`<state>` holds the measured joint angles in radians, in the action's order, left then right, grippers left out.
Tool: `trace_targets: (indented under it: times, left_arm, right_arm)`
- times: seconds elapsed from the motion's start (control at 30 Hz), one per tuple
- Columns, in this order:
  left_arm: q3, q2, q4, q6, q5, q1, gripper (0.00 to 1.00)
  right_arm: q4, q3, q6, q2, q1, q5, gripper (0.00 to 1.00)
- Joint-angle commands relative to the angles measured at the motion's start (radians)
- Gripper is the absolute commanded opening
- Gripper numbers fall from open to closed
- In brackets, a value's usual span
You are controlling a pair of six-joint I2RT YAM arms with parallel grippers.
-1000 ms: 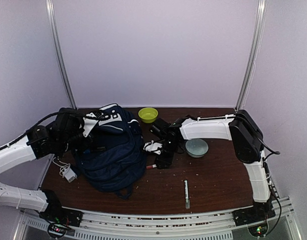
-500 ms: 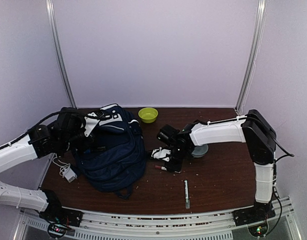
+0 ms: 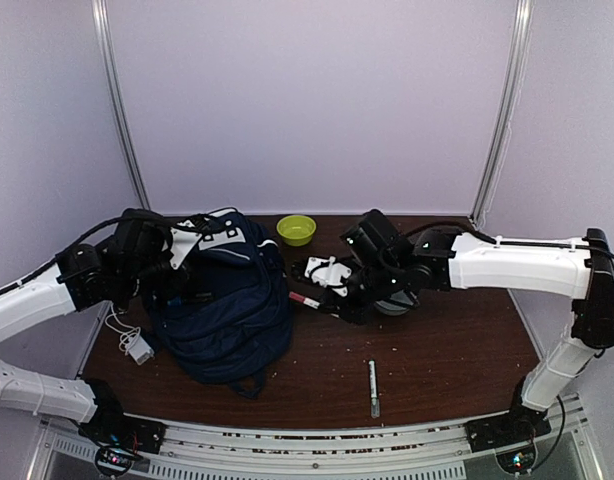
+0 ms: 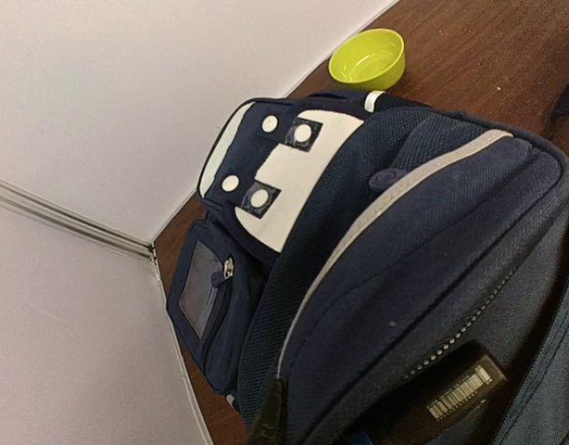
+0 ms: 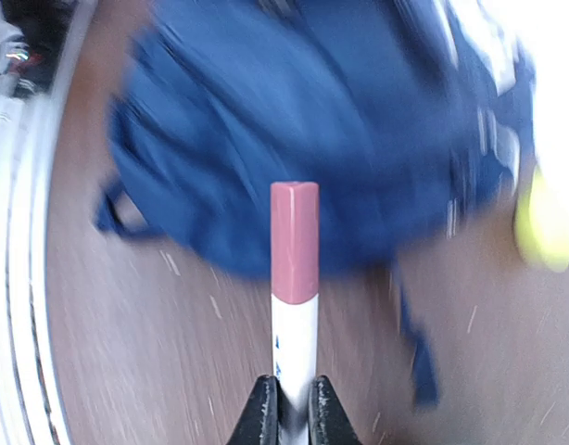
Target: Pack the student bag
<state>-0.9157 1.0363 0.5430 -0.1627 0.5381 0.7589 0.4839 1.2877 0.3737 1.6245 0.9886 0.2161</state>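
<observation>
A: What is the student bag made of, and where is it?

B: The student bag (image 3: 222, 300) is soft navy fabric, rounded and lumpy. It has a pale stripe along one seam and a white panel with round studs near its top. It slumps on the left half of the dark wooden tabletop (image 3: 447, 350).

A: And the right tool?

B: The right tool (image 5: 292, 408) is clamped on a marker (image 5: 294, 278) with a smooth white barrel and a blocky pink-red cap. That wrist view is blurred.

A: How much room is there?

B: The cap sits close to the bag's right flank; I cannot tell whether they touch. A glossy lime bowl (image 3: 296, 229) stands near the back edge. A pale grey-blue bowl (image 3: 395, 296) is half hidden behind the right forearm. A thin silvery pen (image 3: 373, 388) lies alone on open wood toward the near edge. A white charger (image 3: 137, 345) lies just beside the bag's left side.

A: And the arm poses?

B: The right arm reaches low across from the right, its forearm nearly level. The left arm bends in from the left. The left tool (image 3: 172, 272) is clenched at the bag's upper rim; I cannot tell whether it pinches fabric.
</observation>
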Motion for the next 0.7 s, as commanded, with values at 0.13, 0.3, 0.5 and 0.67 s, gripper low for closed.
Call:
trace_targets:
  times: [0.13, 0.3, 0.5, 0.67]
  left_arm:
    - [-0.105, 0.004, -0.101, -0.005, -0.028, -0.008, 0.00]
    - [-0.115, -0.008, -0.107, -0.011, -0.070, -0.011, 0.00]
    - [-0.106, -0.051, -0.140, -0.012, -0.156, -0.025, 0.00]
    - [-0.116, -0.025, -0.148, -0.003, -0.231, -0.026, 0.00]
  right_arm:
    - [-0.222, 0.275, 0.366, 0.166, 0.220, -0.128, 0.00]
    - [-0.241, 0.480, 0.568, 0.359, 0.238, -0.244, 0.00]
    - [-0.553, 0.390, 0.761, 0.404, 0.224, -0.312, 0.00]
    - [-0.671, 0.518, 0.747, 0.531, 0.219, -0.350, 0.00]
